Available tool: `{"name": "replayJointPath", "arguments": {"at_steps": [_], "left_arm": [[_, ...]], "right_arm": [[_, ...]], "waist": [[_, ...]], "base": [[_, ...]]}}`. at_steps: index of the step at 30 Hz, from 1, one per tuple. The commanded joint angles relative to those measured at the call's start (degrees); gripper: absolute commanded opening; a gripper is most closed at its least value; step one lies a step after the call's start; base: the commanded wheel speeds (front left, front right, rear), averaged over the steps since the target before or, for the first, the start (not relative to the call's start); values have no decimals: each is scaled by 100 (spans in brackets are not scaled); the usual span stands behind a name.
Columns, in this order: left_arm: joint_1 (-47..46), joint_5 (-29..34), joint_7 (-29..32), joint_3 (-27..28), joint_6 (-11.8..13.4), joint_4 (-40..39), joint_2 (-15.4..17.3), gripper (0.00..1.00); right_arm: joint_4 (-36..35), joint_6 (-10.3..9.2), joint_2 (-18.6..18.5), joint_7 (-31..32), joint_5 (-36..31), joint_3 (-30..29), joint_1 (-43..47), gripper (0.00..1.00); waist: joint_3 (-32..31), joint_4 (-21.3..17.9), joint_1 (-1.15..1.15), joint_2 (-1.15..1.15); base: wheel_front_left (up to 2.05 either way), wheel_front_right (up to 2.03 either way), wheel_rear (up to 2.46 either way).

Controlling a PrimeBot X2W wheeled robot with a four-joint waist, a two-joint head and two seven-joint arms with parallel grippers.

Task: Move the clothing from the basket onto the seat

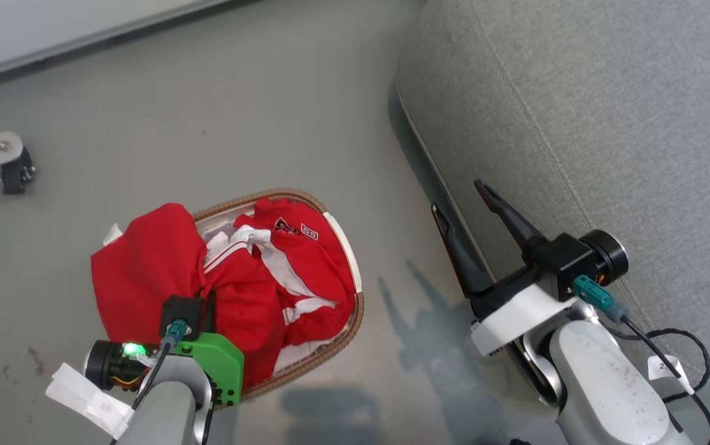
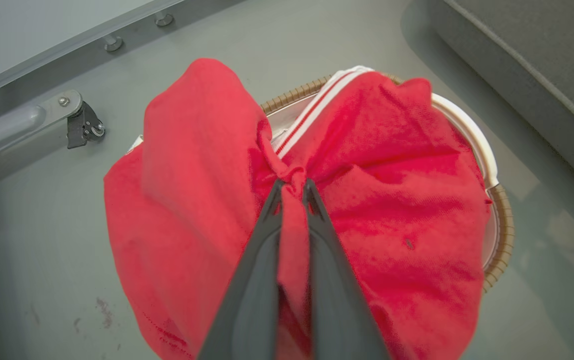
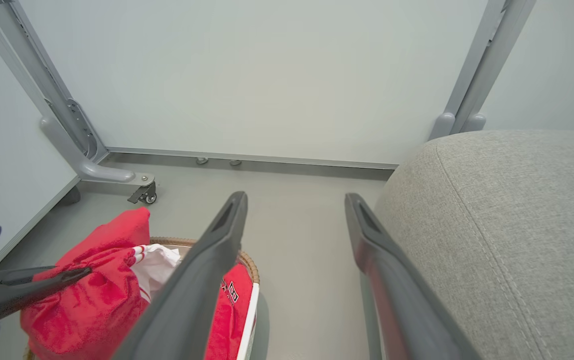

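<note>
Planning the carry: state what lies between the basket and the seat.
Bare grey floor lies between the basket and the seat, crossed by shadow, in the head view.

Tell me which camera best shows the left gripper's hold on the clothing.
The left wrist view: the left gripper is shut on a bunched fold of the clothing, close up. The head view has the wrist covering the pinch; the right wrist view catches it sideways at its lower left.
</note>
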Motion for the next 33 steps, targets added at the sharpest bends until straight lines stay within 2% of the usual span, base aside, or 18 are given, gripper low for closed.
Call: {"name": "replayJointPath", "arguments": {"at_steps": [1,11,18,25,33], "left_arm": [[167,-40,-4,29,-19,-156,-26,0],[709,-237,-5,135,-130,-1240,-115,0],[795,-447,-5,101,-237,-1909,-136,0],[652,-760,-5,-238,-192,-2579,-132,0],[559,-944,-5,-532,-123,-3078,-133,0]], "right_arm": [[40,-6,-52,-12,41,-2,170,100],[186,-6,-136,-12,110,-36,818,100],[236,-6,-172,-12,166,30,1137,100],[264,-6,-220,-12,205,125,1310,100],[411,-6,-365,-12,233,524,1312,100]], "waist": [[-828,262,0,0],[-1723,460,0,0],[-2136,591,0,0],[-2297,688,0,0],[-2355,806,0,0]], "base": [[0,0,0],[0,0,0],[0,0,0],[0,0,0],[0,0,0]]}}
